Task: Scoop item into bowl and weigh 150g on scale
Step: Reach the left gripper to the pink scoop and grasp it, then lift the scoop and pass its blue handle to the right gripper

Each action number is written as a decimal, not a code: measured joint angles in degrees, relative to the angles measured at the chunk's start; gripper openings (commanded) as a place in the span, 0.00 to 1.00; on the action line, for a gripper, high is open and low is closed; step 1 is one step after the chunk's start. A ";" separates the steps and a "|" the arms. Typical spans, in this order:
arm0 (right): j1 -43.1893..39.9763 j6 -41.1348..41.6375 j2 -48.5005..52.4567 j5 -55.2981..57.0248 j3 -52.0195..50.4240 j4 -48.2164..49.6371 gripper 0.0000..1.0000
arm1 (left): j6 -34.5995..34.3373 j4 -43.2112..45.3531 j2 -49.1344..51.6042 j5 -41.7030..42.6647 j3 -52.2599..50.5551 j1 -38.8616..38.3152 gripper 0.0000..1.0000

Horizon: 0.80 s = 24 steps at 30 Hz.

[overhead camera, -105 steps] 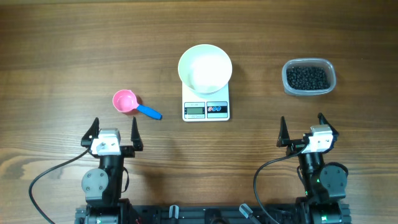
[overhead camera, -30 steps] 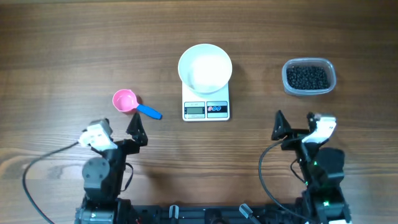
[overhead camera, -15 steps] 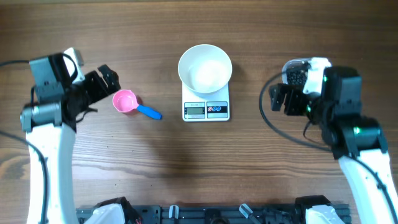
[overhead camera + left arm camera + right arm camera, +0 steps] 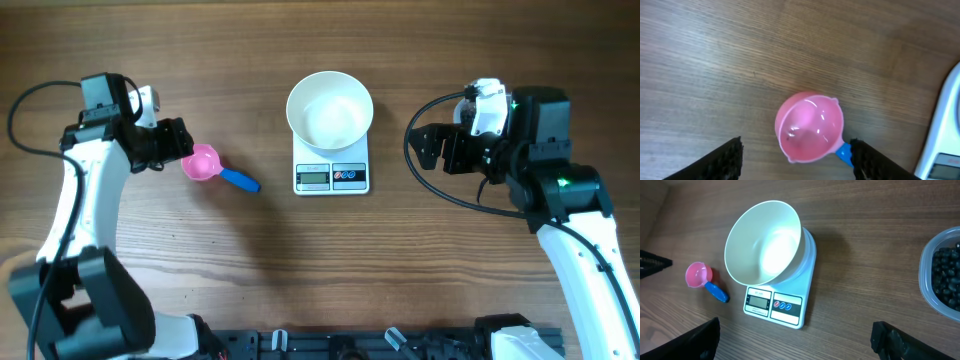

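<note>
left gripper [image 4: 795, 146] spread, scoop [image 4: 810, 127] below and ahead of fingers [image 4: 725, 160], untouched | right gripper [image 4: 795, 326] spread, beads [image 4: 947, 275] to its right, bowl [image 4: 765, 242] on scale [image 4: 790, 307] ahead | risk: pinch on round cup slips, scoop skids away

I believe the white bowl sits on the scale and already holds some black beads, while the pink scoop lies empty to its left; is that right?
Not quite: the bowl is empty, as the right wrist view shows; the beads are in the clear tub. It does sit on the scale, with the pink scoop empty to its left.
</note>
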 measured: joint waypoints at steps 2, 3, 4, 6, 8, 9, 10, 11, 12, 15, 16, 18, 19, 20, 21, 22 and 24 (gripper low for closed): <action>0.00 0.00 0.04 -0.02 0.00 -0.02 1.00 | 1.38 2.01 1.75 -0.02 0.00 0.00 0.66; 0.00 0.00 0.04 -0.02 0.00 -0.02 1.00 | 1.99 2.69 2.51 0.00 0.00 0.00 0.59; 0.00 0.00 0.04 -0.02 0.00 0.02 0.99 | 2.51 3.43 3.21 0.00 0.00 0.00 0.56; 0.00 0.00 0.04 -0.02 0.00 0.00 1.00 | 3.08 5.03 4.90 0.00 0.00 0.00 0.54; 0.00 0.00 0.09 -0.02 0.00 0.00 1.00 | 3.21 5.60 6.82 0.00 0.00 -0.09 0.49; 0.00 0.00 0.17 -0.02 0.00 0.02 1.00 | 3.30 5.60 7.54 0.00 0.00 -0.15 0.45; 0.00 0.00 0.35 -0.02 0.00 0.02 1.00 | 3.43 5.60 8.31 0.00 0.00 -0.28 0.44; 0.00 0.00 0.70 -0.02 0.02 0.04 1.00 | 3.76 5.62 9.20 -0.02 0.00 -0.59 0.43; 0.00 0.00 1.27 -0.02 0.00 0.11 1.00 | 3.93 5.64 10.16 -0.02 0.00 -1.14 0.40; 0.00 0.00 2.67 -0.02 0.02 0.15 1.00 | 4.74 6.05 11.96 -0.22 0.00 -2.73 0.35; 0.00 0.00 2.91 -0.02 0.00 0.15 1.00 | 4.81 6.14 12.13 -0.22 0.00 -2.75 0.34; 0.00 0.00 3.26 -0.04 0.00 0.15 1.00 | 4.94 6.54 13.05 -0.44 0.04 -2.75 0.28; 0.00 0.00 3.26 -0.04 0.02 0.17 1.00 | 5.07 6.54 13.70 -0.50 0.04 -2.75 0.23; 0.02 0.00 3.26 -0.04 0.00 0.17 1.00 | 5.16 6.60 14.99 -0.63 0.04 -2.75 0.16; 0.00 0.00 3.30 -0.04 0.00 0.20 1.00 | 5.20 6.58 15.69 -0.63 0.04 -2.75 0.04; 0.00 0.00 3.30 -0.04 0.00 0.20 1.00 | 5.33 6.60 15.91 -0.74 0.04 -2.75 0.04; 0.00 0.00 3.30 -0.04 0.00 0.22 1.00 | 5.35 6.69 15.91 -0.98 0.07 -2.75 0.04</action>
